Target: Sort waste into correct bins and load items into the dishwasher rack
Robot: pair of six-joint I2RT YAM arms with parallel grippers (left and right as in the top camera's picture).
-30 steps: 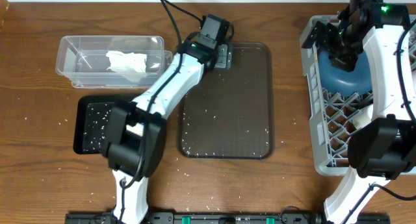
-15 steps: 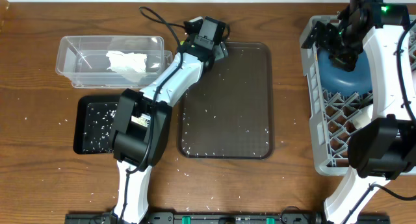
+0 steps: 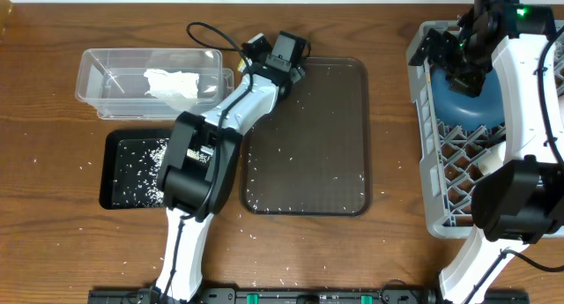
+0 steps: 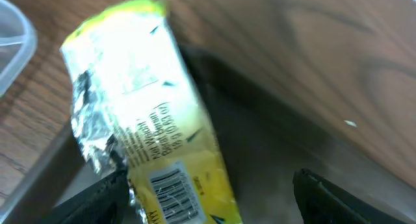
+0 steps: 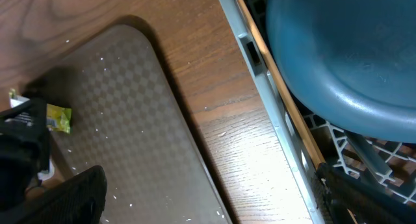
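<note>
Left hand [image 4: 208,185] wide over wrapper [image 4: 146,107] at brown tray [image 3: 308,163] corner, clear tub [image 3: 97,70] beside; right hand [image 5: 205,185] wide.

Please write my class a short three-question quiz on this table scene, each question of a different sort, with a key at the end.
1. True or false: the crumpled paper lies in the clear tub.
2. Fill the gap: the snack wrapper is between the open fingers of the ____ gripper.
3. Choose one: what sits in the dishwasher rack right below the right gripper? A the crumpled paper; B the dark blue dish; C the snack wrapper.

Key: 1 true; 2 left, that is the left gripper; 3 B.
</note>
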